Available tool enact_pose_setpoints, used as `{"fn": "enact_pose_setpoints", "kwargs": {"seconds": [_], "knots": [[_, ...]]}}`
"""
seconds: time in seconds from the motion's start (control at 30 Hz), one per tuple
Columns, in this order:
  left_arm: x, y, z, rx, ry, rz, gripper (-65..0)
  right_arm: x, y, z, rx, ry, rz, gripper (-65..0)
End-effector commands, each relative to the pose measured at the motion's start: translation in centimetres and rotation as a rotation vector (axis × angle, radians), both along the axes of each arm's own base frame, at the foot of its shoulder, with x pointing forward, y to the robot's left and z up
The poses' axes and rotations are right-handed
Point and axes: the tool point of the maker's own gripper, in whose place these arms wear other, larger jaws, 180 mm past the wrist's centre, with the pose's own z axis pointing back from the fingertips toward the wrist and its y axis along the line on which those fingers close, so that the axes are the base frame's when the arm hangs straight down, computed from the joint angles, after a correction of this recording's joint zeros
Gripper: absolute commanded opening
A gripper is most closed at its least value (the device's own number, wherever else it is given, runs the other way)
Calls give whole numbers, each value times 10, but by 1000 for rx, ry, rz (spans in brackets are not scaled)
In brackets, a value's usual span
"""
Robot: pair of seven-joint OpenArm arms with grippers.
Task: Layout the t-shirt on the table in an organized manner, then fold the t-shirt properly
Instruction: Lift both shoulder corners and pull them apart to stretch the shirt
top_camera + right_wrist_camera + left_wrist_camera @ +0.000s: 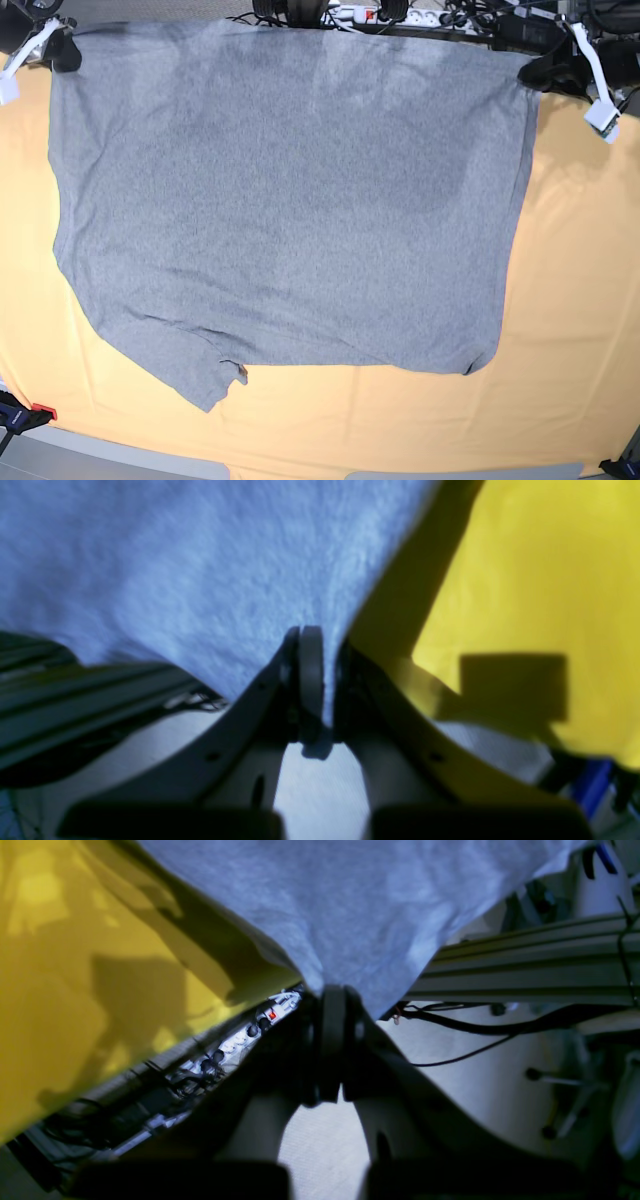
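The heather-grey t-shirt [290,200] hangs with its far edge held up above the table [580,300], plain side up, no lettering showing. Its straight edge runs along the far table edge; a sleeve [190,375] points toward the near left. My left gripper [532,72] is shut on the shirt's far right corner, seen pinched in the left wrist view [332,995]. My right gripper [62,47] is shut on the far left corner, also pinched in the right wrist view [312,645]. Grey cloth [350,900] [175,565] stretches away from both.
A power strip and cables [370,14] lie beyond the far table edge. An aluminium rail [525,965] runs behind the table. Clamps [25,412] hold the yellow table cover at the near corners.
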Motion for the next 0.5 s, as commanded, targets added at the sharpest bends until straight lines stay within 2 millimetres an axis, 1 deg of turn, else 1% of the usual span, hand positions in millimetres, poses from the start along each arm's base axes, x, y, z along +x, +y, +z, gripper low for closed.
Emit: {"fn": "enact_pose_setpoints", "kwargs": {"seconds": [0.0, 0.1, 0.27, 0.47], "knots": [[4, -3, 9, 2, -33, -25, -650, 7, 0, 10, 1, -39, 17, -650], [8, -8, 14, 5, -62, -43, -650, 9, 2, 12, 15, -53, 18, -650], [31, -9, 27, 7, -153, -45, -650, 25, 2, 17, 12, -101, 19, -650], [49, -9, 38, 9, -226, -44, -650, 41, -7, 18, -43, -127, 9, -650]]}}
